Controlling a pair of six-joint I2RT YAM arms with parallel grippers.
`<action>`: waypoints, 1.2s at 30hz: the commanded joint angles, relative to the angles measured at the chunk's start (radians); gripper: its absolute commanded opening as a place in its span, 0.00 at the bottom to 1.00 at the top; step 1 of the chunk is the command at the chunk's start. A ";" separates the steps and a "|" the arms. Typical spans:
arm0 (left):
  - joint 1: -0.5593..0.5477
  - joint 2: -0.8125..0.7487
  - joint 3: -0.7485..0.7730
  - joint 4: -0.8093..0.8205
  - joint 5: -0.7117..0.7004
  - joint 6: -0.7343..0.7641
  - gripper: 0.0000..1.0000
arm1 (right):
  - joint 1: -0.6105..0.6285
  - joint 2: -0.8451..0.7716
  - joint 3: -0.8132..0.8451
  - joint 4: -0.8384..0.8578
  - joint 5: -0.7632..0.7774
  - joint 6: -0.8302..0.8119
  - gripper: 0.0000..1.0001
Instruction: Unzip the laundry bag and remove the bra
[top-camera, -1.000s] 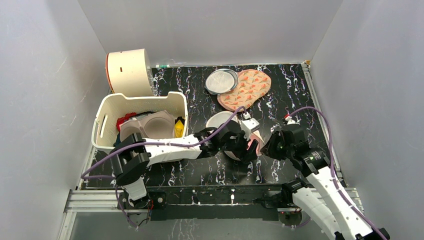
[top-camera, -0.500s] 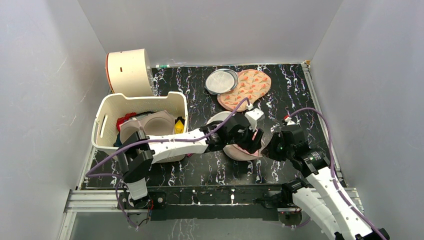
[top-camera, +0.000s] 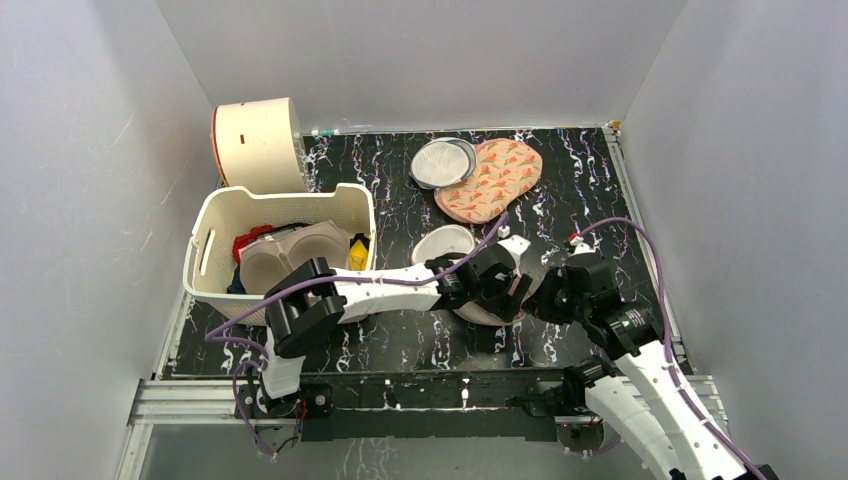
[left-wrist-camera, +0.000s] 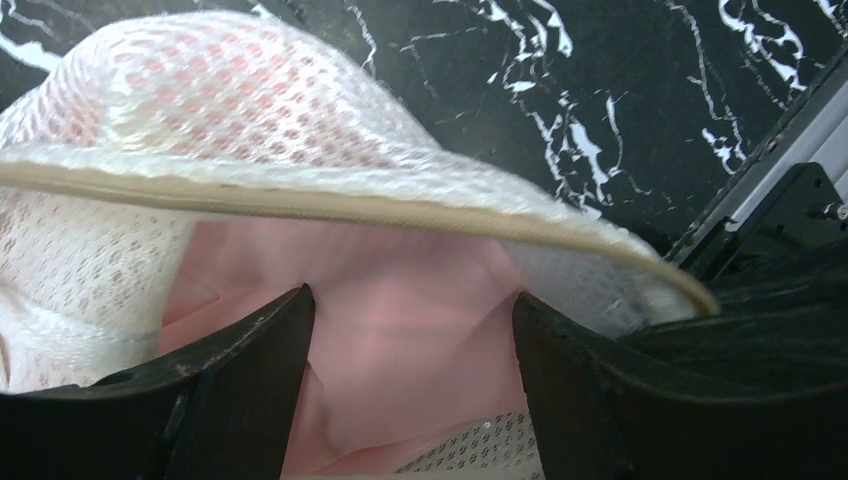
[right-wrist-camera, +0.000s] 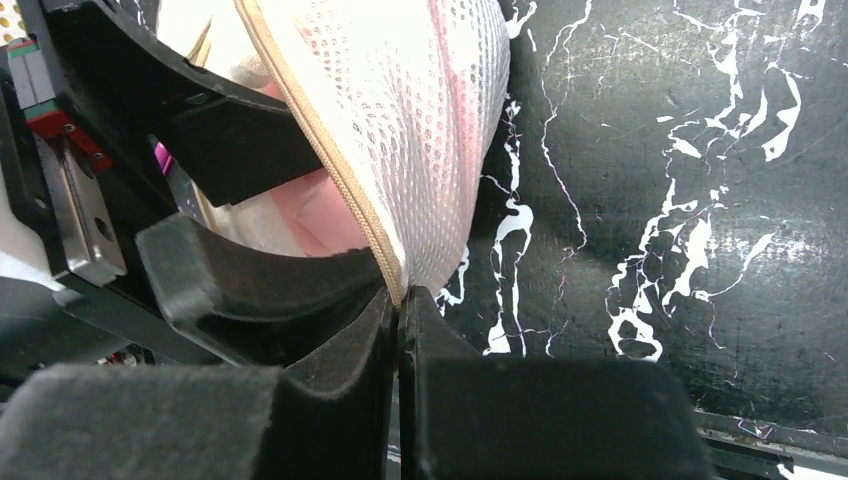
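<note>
The laundry bag (left-wrist-camera: 230, 110), a beige see-through mesh pouch, lies at the table's front middle (top-camera: 476, 313), mostly under my left arm. Its beige zipper rim (left-wrist-camera: 350, 205) gapes open. The pink bra (left-wrist-camera: 400, 330) shows inside the opening. My left gripper (left-wrist-camera: 412, 300) is open, its two fingers reaching into the bag's mouth on either side of the pink fabric. My right gripper (right-wrist-camera: 400, 300) is shut on the bag's zipper rim (right-wrist-camera: 330, 160), just right of the left gripper (top-camera: 512, 290). In the right wrist view the left fingers (right-wrist-camera: 260, 280) sit inside the mesh (right-wrist-camera: 440, 100).
A white basket (top-camera: 215, 235) holding a tan bra (top-camera: 300, 255) stands at the left, with a beige cylinder (top-camera: 258, 143) behind it. A grey round pouch (top-camera: 444, 162) and an orange-patterned pouch (top-camera: 495, 180) lie at the back. The bag's white round back end shows behind my left arm.
My left arm has stretched further right and its fingers have gone into the bag's mouth. My right gripper has closed onto the bag's rim.
</note>
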 joint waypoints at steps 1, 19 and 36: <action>-0.031 0.014 0.090 -0.031 -0.061 -0.022 0.73 | 0.004 -0.026 -0.001 0.048 -0.007 -0.013 0.00; -0.047 0.120 0.054 0.020 -0.379 0.035 0.46 | 0.004 -0.038 -0.006 0.064 -0.014 -0.014 0.00; -0.046 -0.225 -0.045 0.065 -0.234 0.121 0.00 | 0.004 -0.059 -0.013 0.103 -0.025 -0.016 0.00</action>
